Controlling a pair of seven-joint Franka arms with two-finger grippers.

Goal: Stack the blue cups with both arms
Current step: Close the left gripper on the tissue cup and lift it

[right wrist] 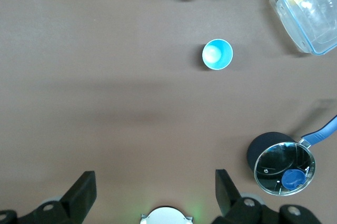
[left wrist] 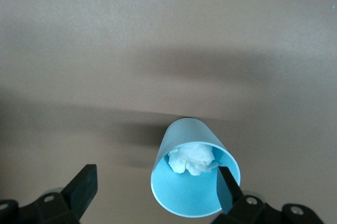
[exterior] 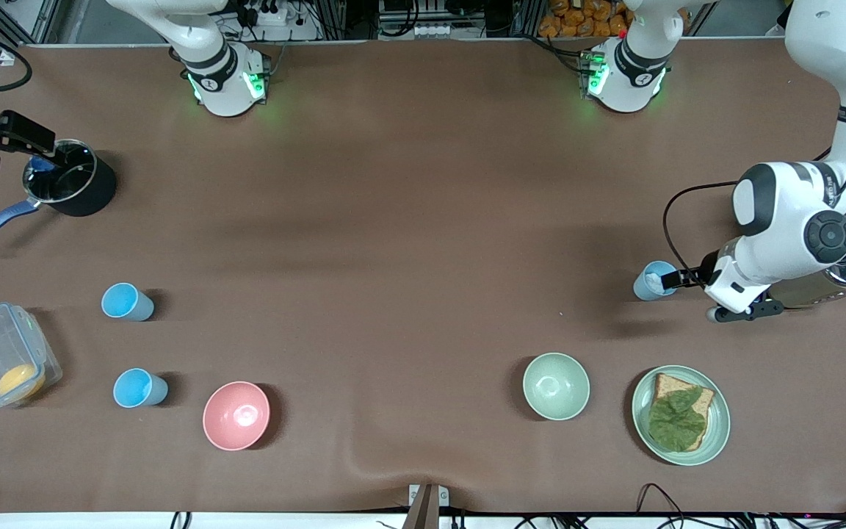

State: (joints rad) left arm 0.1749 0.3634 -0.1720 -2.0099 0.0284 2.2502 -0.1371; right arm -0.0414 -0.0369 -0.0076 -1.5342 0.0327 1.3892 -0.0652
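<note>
Left gripper is sitting low at the left arm's end of the table, fingers spread wide; one finger is reaching inside the rim of a blue cup, the other finger is standing well clear of it; nothing is clamped. That cup is standing on the brown table with a crumpled white wad inside it.

Right gripper is hanging wide open high over the right arm's end of the table, holding nothing; in the front view it is showing at about 9 o'clock, over the black saucepan with the blue handle.

Two more blue cups are standing upright at the right arm's end: one at about 8 o'clock in the front view, the other nearer the front camera; well apart from each other, not stacked.

Pink bowl is sitting beside the nearer cup; clear lidded container with something yellow inside is lying toward the table edge. Green bowl and a green plate with toast and a leaf are sitting at about 5 o'clock.
</note>
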